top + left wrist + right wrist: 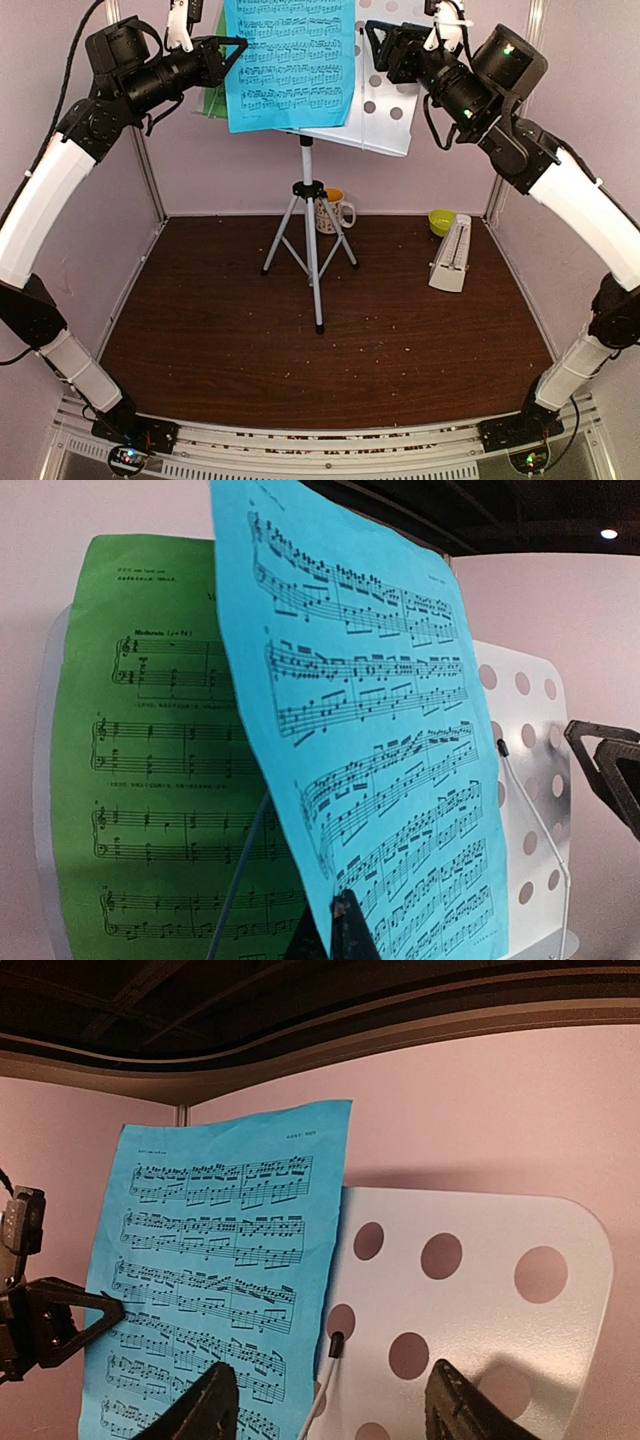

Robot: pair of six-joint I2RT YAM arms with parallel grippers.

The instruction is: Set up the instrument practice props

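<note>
The white perforated music stand (385,120) stands on its silver tripod (311,235) at the back middle of the table. On its desk rests a green sheet (150,740). In front of that hangs a blue sheet (290,60), tilted off the desk. My left gripper (340,925) is shut on the blue sheet's lower left edge. My right gripper (328,1405) is open in front of the stand's bare right half (480,1260). Its fingers straddle a thin wire page holder (330,1360) and hold nothing. The white pyramid metronome (452,255) stands on the table at the right.
A patterned mug (333,210) with an orange inside sits behind the tripod. Beside the metronome sits a small lime-green bowl (442,221). Pale walls close in the back and both sides. Crumbs dot the brown tabletop (220,330).
</note>
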